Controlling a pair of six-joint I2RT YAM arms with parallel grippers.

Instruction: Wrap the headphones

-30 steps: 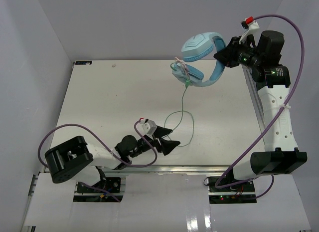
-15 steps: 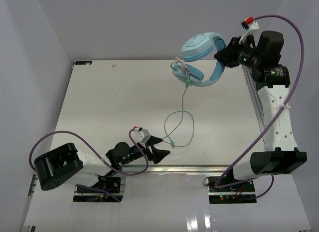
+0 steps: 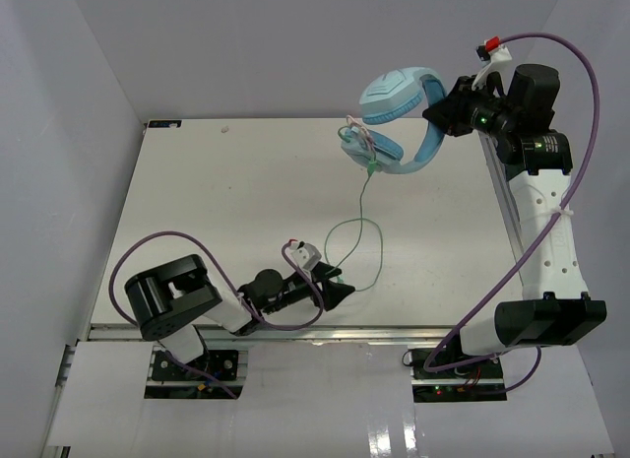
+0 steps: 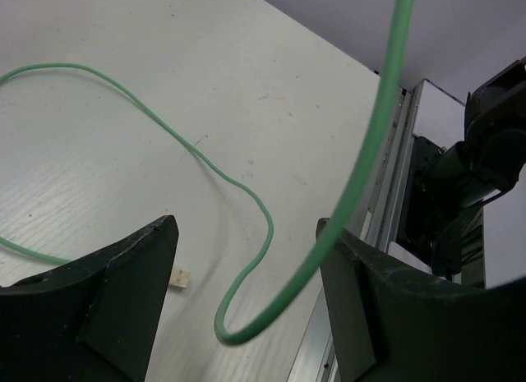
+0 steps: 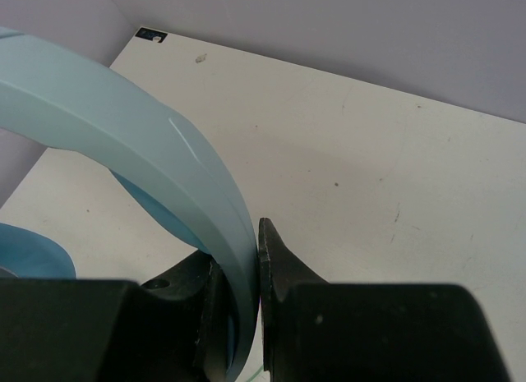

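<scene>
Left arm: low over the near edge of the counter point(image 3: 217, 202), reaching toward the right.
Left fingers point(image 4: 115, 292): spread wide, with nothing clamped between them.
Between the left fingers: a bend of the pale green cable point(image 4: 393, 78) curls down into the gap. One strand of it rises past the right-hand finger, and I cannot tell whether it touches that finger.
Cable on the counter: it lies in a loose loop near the middle right. The loop's near end is at the left fingers.
Cable farther on: it climbs from the loop in a fairly straight line toward the far edge, up to the lower ear cup.
Headphones point(image 3: 399, 94): light blue, held off the counter over its far right part, well away from the left fingers. One ear cup is up against the back wall and the other hangs lower.
Headband point(image 5: 164, 144): it curves to the right, into the right fingers.
Right fingers point(image 5: 279, 271): closed tight on the headband, one on each face of it.
Right arm: stretched along the right edge of the counter, with its wrist at the far right corner.
</scene>
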